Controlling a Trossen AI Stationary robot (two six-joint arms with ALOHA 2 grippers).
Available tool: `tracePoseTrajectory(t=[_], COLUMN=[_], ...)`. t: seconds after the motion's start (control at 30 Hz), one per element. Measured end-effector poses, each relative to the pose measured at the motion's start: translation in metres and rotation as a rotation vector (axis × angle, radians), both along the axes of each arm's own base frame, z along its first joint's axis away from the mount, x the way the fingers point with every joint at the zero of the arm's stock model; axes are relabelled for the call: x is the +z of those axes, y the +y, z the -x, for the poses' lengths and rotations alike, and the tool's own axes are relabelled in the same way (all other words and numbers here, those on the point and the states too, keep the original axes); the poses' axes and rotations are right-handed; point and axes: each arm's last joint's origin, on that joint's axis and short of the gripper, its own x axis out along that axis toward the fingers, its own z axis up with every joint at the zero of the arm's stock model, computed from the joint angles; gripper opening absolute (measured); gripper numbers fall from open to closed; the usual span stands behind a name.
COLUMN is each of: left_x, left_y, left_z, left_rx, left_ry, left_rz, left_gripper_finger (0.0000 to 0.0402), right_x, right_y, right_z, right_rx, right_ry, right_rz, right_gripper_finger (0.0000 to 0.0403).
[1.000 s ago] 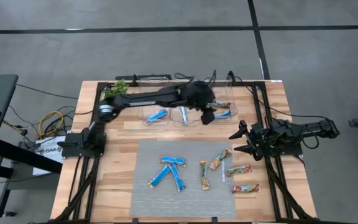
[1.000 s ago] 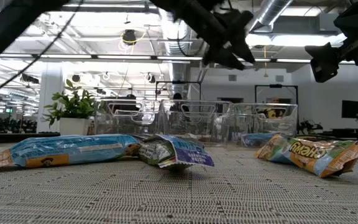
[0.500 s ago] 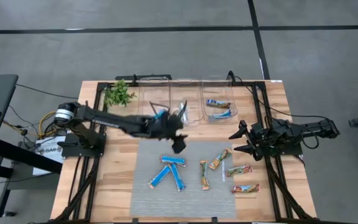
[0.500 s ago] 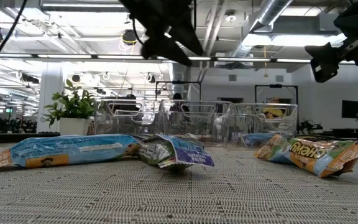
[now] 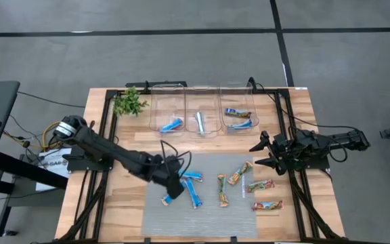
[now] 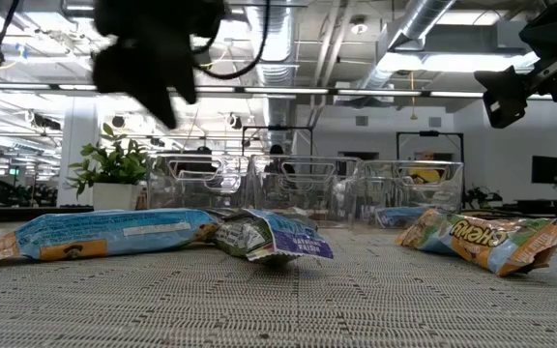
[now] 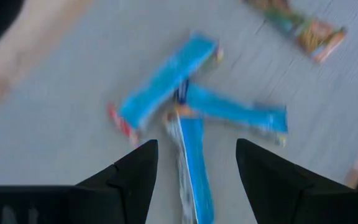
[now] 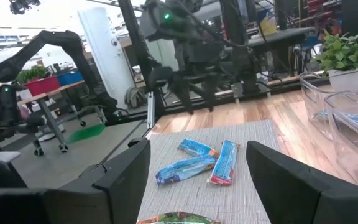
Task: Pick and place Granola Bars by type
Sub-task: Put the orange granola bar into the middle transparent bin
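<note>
Three bright blue granola bars (image 5: 189,177) lie together on the grey mat (image 5: 202,220); they also show in the left wrist view (image 7: 166,81). Several tan bars (image 5: 239,173) lie on the mat to their right. My left gripper (image 5: 175,184) hovers open and empty just above the blue bars, and its fingers (image 7: 135,171) stand either side of one bar (image 7: 194,162) without touching it. My right gripper (image 5: 259,152) waits open and empty in the air at the mat's right edge. One blue bar (image 5: 172,125) lies in the left bin, one bar (image 5: 199,122) in the middle bin, and two (image 5: 239,114) in the right bin.
Three clear bins (image 5: 202,102) stand in a row at the table's far edge, with a green plant (image 5: 128,102) to their left. Black frame rails (image 5: 296,196) run along both table sides. Bare wood (image 5: 124,203) lies left of the mat.
My left gripper has swung from above the bins at the far edge toward the near edge and the table's left, and has come down over the blue bars on the mat. The bars on the mat and my right arm have kept still.
</note>
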Motion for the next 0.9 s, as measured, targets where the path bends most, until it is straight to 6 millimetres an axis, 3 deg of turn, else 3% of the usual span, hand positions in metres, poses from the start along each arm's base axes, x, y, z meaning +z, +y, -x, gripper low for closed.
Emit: tracePoseTrajectory(t=[0.2,0.43,0.9], left_x=[-0.002,-0.008,-0.061], left_y=[-0.018,-0.033,-0.059], left_z=[0.013,0.023,0.003], left_rx=[0.067,0.048,-0.118], left_ry=[0.068,0.111,0.152], left_rz=[0.095,0.079,0.004], left_gripper_finger=[0.0209,0.0209,0.0209], right_x=[0.000,0.000,0.000], right_y=[0.000,0.000,0.000], right_z=[0.000,0.000,0.000], right_rx=[0.000,0.000,0.000], right_ry=[0.000,0.000,0.001], right_rz=[0.000,0.000,0.000], right_gripper_finger=[0.0260,0.0260,0.0260])
